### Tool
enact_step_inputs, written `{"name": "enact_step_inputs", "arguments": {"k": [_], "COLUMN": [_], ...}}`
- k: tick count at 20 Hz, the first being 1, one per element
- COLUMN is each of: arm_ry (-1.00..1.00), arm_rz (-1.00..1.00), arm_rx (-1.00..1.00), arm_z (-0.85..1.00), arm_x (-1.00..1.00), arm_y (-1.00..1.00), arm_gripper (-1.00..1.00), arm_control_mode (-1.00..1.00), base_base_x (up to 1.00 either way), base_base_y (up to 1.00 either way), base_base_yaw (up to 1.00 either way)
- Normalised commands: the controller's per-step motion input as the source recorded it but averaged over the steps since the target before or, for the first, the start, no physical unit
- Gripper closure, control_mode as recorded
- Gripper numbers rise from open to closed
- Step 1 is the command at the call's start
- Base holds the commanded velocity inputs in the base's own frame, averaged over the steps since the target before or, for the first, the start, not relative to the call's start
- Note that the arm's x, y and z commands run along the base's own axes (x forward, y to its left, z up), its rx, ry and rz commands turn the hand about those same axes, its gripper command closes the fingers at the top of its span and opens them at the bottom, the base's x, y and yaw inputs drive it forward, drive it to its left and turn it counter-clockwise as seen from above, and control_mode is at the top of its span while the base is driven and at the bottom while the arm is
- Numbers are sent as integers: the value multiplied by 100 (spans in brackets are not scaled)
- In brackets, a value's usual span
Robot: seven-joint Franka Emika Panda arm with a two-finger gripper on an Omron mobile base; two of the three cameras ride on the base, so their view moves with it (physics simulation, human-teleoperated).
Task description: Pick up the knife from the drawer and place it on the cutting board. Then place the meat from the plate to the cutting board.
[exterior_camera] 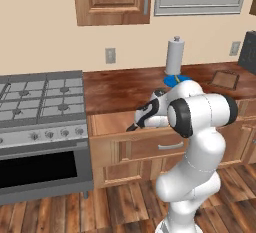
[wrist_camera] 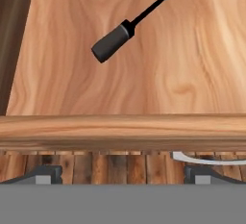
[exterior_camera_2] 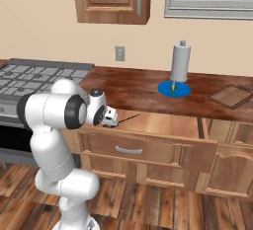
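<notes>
Hand view first: I'm looking straight down into the open drawer (wrist_camera: 192, 74), and the knife (wrist_camera: 127, 28) lies flat on its pale plank floor, black handle toward the lower left of the picture, thin dark blade running up to the right. Nothing touches it. My two finger tips (wrist_camera: 45, 174) sit low in the picture, well apart, on the near side of the drawer's front edge, with bare floorboards showing between them, so the gripper (wrist_camera: 123, 177) is spread wide and holds nothing. I can see a bit of the drawer's curved silver handle (wrist_camera: 202, 159) just above the right tip.

Left base view now: the arm bends over the pulled-out drawer (exterior_camera: 107, 123), with the hand (exterior_camera: 134, 126) dipping at its front edge, right of the stove (exterior_camera: 42, 102). On the dark wooden counter (exterior_camera: 120, 89) behind, the blue plate (exterior_camera: 175, 80) peeks out beside the paper towel roll (exterior_camera: 175, 56), and the cutting board (exterior_camera: 224, 79) lies further right, well apart from the plate.

Right base view: I get the plate (exterior_camera_2: 174, 89) clean here, at the foot of the paper towel roll (exterior_camera_2: 181, 62), with the small yellow-green piece of meat (exterior_camera_2: 172, 87) lying on it. The cutting board (exterior_camera_2: 231, 96) is off to the right with nothing on it. The knife's blade (exterior_camera_2: 129, 119) pokes out as a thin dark line just past the hand (exterior_camera_2: 109, 119), inside the drawer (exterior_camera_2: 163, 125).
</notes>
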Motion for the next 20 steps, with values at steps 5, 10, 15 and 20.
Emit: {"name": "enact_step_inputs", "arguments": {"k": [5, 10, 15, 20], "arm_ry": [5, 5, 1, 0], "arm_rz": [0, 0, 0, 0], "arm_rx": [0, 0, 0, 0], "arm_z": [0, -2, -13, -37], "arm_x": [22, 27, 25, 2], "arm_y": [0, 0, 0, 0], "arm_gripper": [-100, -100, -100, -100], "arm_control_mode": [-100, -100, -100, -100], "base_base_x": [0, 0, 0, 0], "base_base_y": [0, 0, 0, 0], "base_base_yaw": [0, 0, 0, 0]}}
